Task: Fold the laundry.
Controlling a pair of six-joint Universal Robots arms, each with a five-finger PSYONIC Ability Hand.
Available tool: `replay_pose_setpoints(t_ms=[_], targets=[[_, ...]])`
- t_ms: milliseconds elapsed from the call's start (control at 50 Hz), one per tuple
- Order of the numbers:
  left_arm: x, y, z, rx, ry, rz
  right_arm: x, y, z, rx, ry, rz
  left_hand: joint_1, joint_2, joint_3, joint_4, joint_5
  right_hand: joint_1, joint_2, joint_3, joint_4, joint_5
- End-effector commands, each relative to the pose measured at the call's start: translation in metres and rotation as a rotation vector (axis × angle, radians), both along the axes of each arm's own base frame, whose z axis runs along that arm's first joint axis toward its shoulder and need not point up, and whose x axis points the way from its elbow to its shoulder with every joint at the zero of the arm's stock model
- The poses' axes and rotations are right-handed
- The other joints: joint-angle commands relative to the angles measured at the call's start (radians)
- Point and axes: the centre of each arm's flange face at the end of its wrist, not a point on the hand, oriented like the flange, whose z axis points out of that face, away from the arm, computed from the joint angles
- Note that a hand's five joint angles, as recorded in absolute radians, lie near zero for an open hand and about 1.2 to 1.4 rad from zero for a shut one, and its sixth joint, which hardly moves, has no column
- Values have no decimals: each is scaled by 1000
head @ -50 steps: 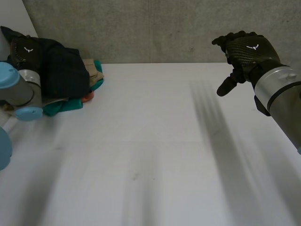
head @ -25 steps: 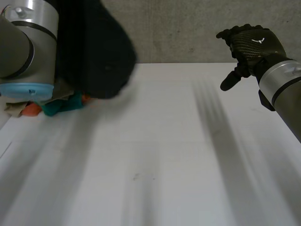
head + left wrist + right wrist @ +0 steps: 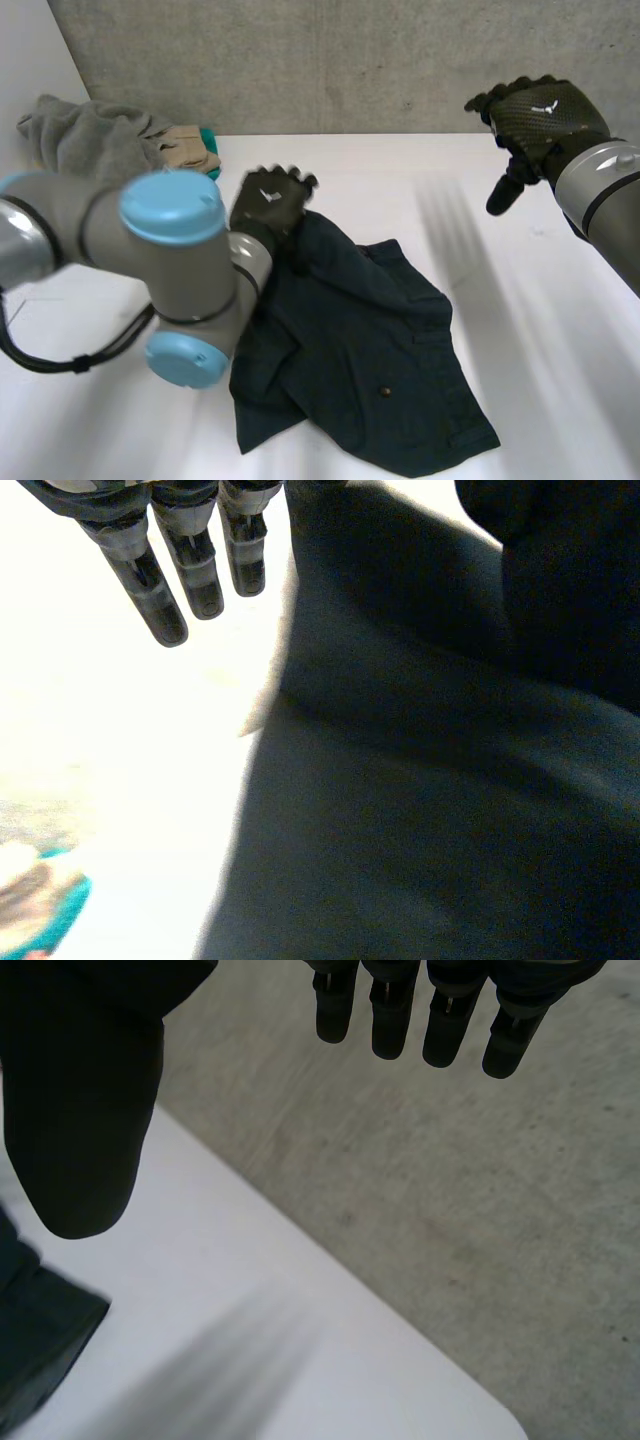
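Shorts: lying rumpled on the counter in front of me, not yet flattened.
Left robot hand: at the far edge of the shorts, fingers straight and loose, gripping nothing.
Right robot hand: raised well clear of the cloth, fingers spread, empty.
Risk one: folding over the creases would lock them in, I think.
Risk two: a one-handed tug may drag the shorts instead of smoothing them.
Risk three: a wide sweep of my left arm could catch the pile of clothes.
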Motion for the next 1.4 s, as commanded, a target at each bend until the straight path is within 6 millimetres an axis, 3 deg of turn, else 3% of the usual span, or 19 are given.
replay_pose_setpoints(t_ms=[20, 160, 200, 320, 540, 680, 740, 760, 800, 860, 940, 960, 1020, 1040, 1100, 1180, 1240, 1320, 1400], targets=[[56, 4, 81, -101, 89, 144, -3, 19, -9, 81, 177, 34, -15, -18, -23, -13, 1, -50, -38, -36, -36, -48], [87, 54, 80, -48, 79, 129, -16, 59, -37, 313, 314, 92, 205, 202, 197, 207, 221, -37, -25, -23, -23, -35], [97, 75, 68, -5, 54, 103, -19, 72, -48, 377, 349, 120, 401, 399, 393, 404, 418, -34, -21, -20, -20, -31], [116, 115, 19, 175, -22, 18, -20, 122, -90, 450, 482, 274, 551, 549, 544, 554, 568, 24, 37, 38, 39, 27], [131, 105, -50, 502, -28, 58, -10, 146, -148, 337, 473, 344, 220, 217, 212, 222, 236, 171, 184, 185, 186, 174], [125, 91, -58, 511, -26, 55, -6, 144, -172, 298, 454, 340, 164, 161, 156, 166, 180, 382, 395, 396, 396, 385], [119, 87, -66, 514, -33, 44, -6, 141, -173, 267, 447, 324, 330, 328, 323, 333, 347, 672, 685, 686, 687, 675], [116, 86, -66, 508, -30, 37, -6, 137, -173, 245, 442, 304, 648, 646, 640, 650, 665, 1051, 1064, 1065, 1066, 1054], [113, 84, -64, 487, -23, 28, -6, 132, -172, 223, 436, 281, 1107, 1104, 1099, 1109, 1123, 1171, 1184, 1185, 1186, 1174], [108, 77, -55, 436, -7, 26, -6, 122, -162, 154, 421, 224, 1147, 1145, 1139, 1149, 1163, 1171, 1184, 1185, 1186, 1174], [104, 68, -24, 333, 38, 20, -4, 107, -108, -38, 354, 138, 1147, 1145, 1139, 1149, 1163, 1171, 1184, 1185, 1186, 1174], [105, 66, 21, 198, 97, 23, -4, 103, -77, -131, 316, 106, 1147, 1145, 1139, 1149, 1163, 1171, 1184, 1185, 1186, 1174], [110, 68, 68, 61, 162, 33, -4, 102, -34, -232, 269, 76, 1147, 1145, 1139, 1149, 1163, 1171, 1184, 1185, 1186, 1174], [113, 72, 99, -32, 211, 28, -5, 102, -6, -282, 243, 63, 1147, 1145, 1139, 1149, 1163, 1171, 1184, 1185, 1186, 1174], [121, 82, 155, -200, 298, 23, -7, 98, 41, -327, 210, 40, 1147, 1145, 1139, 1149, 1163, 1171, 1184, 1185, 1186, 1174], [137, 91, 211, -361, 400, 51, -11, 101, 98, -396, 120, 18, 1147, 1145, 1139, 1149, 1163, 1171, 1184, 1185, 1186, 1174], [144, 94, 235, -420, 440, 64, -15, 109, 145, -472, 7, 8, 1147, 1145, 1139, 1149, 1163, 1171, 1184, 1185, 1186, 1174], [151, 95, 266, -489, 503, 72, -19, 111, 184, -545, -81, -6, 1147, 1145, 1139, 1149, 1163, 1171, 1184, 1185, 1186, 1174], [151, 79, 278, -501, 527, 89, -10, 91, 187, -520, -84, -4, 1147, 1145, 1139, 1149, 1163, 1171, 1184, 1185, 1186, 1174]])
